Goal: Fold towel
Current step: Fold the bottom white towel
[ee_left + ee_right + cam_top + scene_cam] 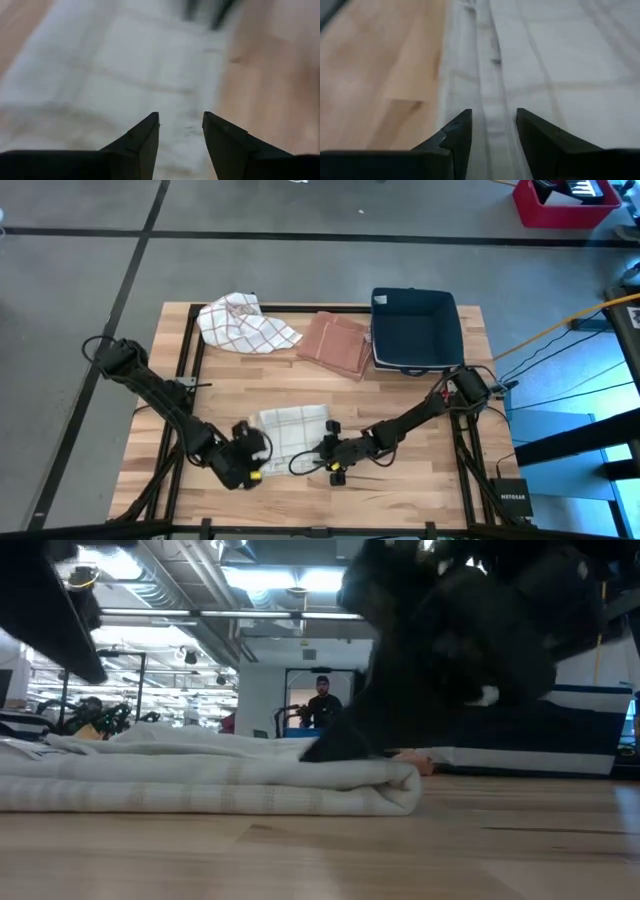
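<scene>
Towel (290,427), white w/ thin checked lines, lies folded flat near the front edge of the wooden bench (400,380), between the two end effectors. In the low view it is a low stack of layers (200,785) with a rounded fold at one end.

Dark blue bin (414,330) stands at the back right of the bench; its inside looks bare. Just left of it lies a folded brown cloth (335,343), touching the bin's side. Further left is a crumpled white cloth w/ red checks (245,323), not in any container.

Left arm reaches from the back left, bent low to the bench; left end effector (255,450) is at the towel's left front edge. In the left wrist view its fingers (142,140) are apart, towel fabric showing in the gap, nothing pinched.

Right arm comes from the right side, stretched low toward the towel; right end effector (318,452) is at the towel's right edge. Its fingers (457,132) are also apart, pointing along the layered edge of the towel, not clamped on it.

A person (321,703) stands far in the room behind.
</scene>
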`<control>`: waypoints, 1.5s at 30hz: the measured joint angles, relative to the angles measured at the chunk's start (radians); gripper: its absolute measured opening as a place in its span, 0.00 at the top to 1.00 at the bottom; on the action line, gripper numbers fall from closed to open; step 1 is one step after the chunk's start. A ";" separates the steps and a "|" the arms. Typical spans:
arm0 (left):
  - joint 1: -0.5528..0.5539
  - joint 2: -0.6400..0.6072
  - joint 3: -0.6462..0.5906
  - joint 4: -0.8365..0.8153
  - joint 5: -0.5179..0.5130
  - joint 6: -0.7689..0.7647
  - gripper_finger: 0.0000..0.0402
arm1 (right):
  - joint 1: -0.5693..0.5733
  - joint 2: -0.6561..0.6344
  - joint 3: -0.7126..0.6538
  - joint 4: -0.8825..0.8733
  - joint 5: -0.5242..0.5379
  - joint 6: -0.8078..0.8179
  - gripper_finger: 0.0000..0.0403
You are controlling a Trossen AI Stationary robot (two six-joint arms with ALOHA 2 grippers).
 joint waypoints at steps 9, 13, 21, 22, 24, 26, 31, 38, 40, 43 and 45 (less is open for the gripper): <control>0.003 0.147 0.000 0.131 -0.006 0.282 0.64 | 0.000 -0.024 0.002 -0.019 0.007 -0.017 0.61; 0.016 0.161 0.000 0.107 -0.006 0.315 0.64 | 0.000 -0.024 0.002 -0.045 0.012 -0.017 0.61; 0.020 0.161 -0.001 0.088 0.009 0.324 0.64 | -0.001 -0.009 0.003 -0.055 0.020 -0.018 0.61; 0.020 0.161 -0.002 0.095 0.012 0.325 0.64 | -0.001 -0.009 0.003 -0.056 0.020 -0.018 0.61; 0.020 0.161 -0.002 0.101 0.025 0.326 0.64 | -0.001 -0.009 0.003 -0.055 0.021 -0.018 0.61; 0.020 0.161 -0.002 0.092 0.031 0.325 0.64 | -0.001 -0.009 0.003 -0.054 0.021 -0.018 0.61; 0.021 0.161 -0.002 0.077 0.031 0.332 0.73 | -0.001 -0.009 0.003 -0.057 0.022 -0.018 0.61; 0.022 0.158 -0.002 0.038 0.016 0.319 0.98 | -0.001 -0.009 0.003 -0.057 0.022 -0.018 0.61; 0.022 0.154 0.008 0.027 0.016 0.319 0.97 | -0.001 -0.009 0.003 -0.057 0.022 -0.018 0.61; 0.010 0.142 0.044 0.028 0.020 0.330 0.99 | -0.001 -0.009 0.003 -0.056 0.022 -0.018 0.61; -0.004 0.132 0.068 0.014 0.021 0.332 0.99 | -0.001 -0.009 0.004 -0.056 0.021 -0.018 0.61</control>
